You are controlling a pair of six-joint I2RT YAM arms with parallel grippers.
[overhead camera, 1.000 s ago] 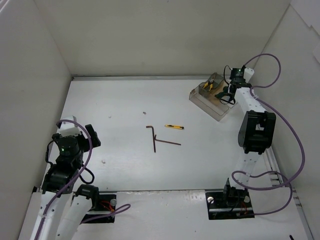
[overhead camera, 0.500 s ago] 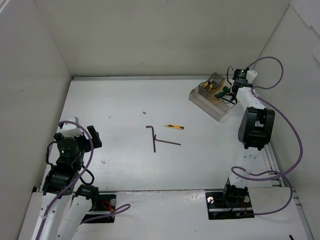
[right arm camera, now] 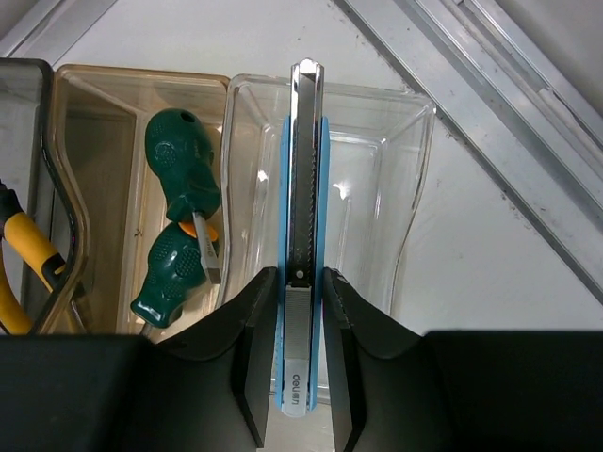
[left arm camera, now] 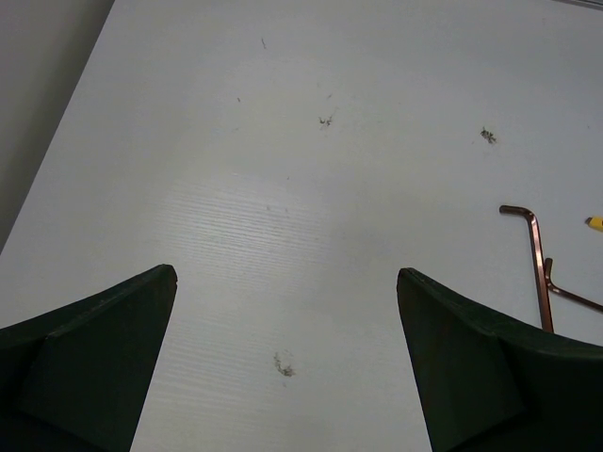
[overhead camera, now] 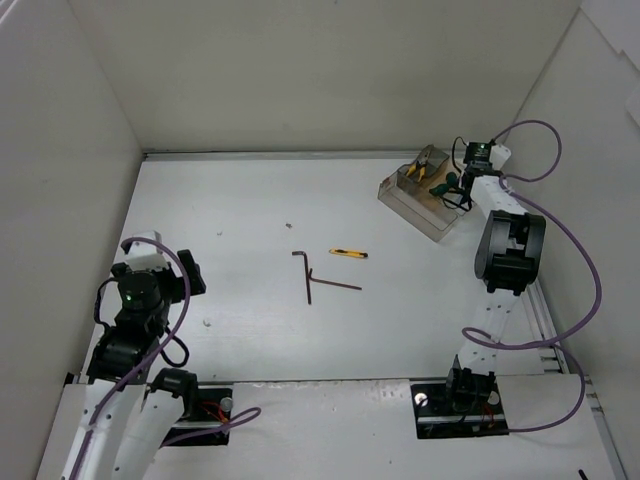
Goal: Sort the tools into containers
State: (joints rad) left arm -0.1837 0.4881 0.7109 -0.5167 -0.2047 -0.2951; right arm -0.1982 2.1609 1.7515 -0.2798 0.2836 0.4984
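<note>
Glossy clear plastic box point(right arm camera: 366, 218), metal-bladed knife point(right arm camera: 302, 188)

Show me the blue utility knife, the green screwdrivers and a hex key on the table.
blue utility knife point(right arm camera: 303, 188), right wrist view, metal blade rail.
green screwdrivers point(right arm camera: 181, 155), right wrist view, upper one's handle.
hex key point(left arm camera: 538, 268), left wrist view, long shaft.

Overhead and left wrist views share the hex keys point(overhead camera: 308, 278).

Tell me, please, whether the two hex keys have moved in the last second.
No. The hex keys lie where they were, just left of the small yellow item, equally far from the clear box.
</note>
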